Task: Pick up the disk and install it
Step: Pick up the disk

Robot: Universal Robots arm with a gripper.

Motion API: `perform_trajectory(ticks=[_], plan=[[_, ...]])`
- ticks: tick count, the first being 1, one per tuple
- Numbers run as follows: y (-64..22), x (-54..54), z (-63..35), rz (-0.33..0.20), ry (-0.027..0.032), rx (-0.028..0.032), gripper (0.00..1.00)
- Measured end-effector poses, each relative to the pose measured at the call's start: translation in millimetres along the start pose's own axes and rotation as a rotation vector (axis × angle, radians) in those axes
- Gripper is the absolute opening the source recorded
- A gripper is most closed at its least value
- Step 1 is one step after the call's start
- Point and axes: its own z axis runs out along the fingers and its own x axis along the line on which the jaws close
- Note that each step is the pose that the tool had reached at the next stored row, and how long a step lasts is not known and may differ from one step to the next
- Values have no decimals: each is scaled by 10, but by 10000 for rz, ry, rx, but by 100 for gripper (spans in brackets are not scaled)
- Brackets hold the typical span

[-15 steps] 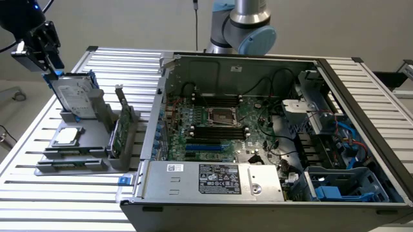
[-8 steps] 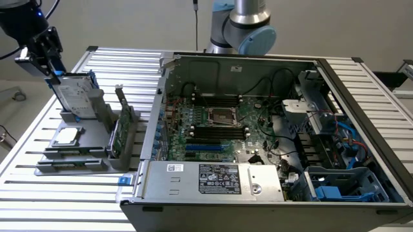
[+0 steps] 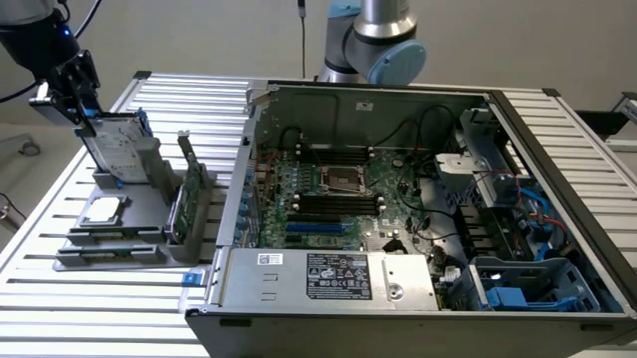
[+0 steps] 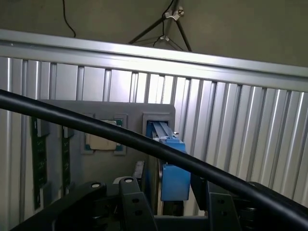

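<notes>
The disk [image 3: 119,153], a silver-grey drive with a white label in a blue carrier, stands upright in a slot of the grey holder [image 3: 119,231] at the exterior view's left. My gripper [image 3: 85,119] is at the disk's upper end, with a finger on each side of it. In the wrist view the blue carrier of the disk [image 4: 174,180] sits between the black fingers [image 4: 130,197] of my gripper [image 4: 171,207]. A dark gap shows beside the carrier, so the jaws look open around it. The disk still rests in its slot.
The holder also carries a small square chip [image 3: 104,210] and an upright green card [image 3: 189,205]. The open computer case [image 3: 557,149] lies to the exterior view's right, with a blue-tabbed drive bay [image 3: 508,294] at its near corner. A black cable [image 4: 96,126] crosses the wrist view.
</notes>
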Motion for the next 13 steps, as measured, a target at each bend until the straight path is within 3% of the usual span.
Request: perform_trajectory(ticks=[7, 13], plan=[[-10, 4, 71, 80, -22, -177, 51], [-10, 6, 115, 148, -65, -205, 51]])
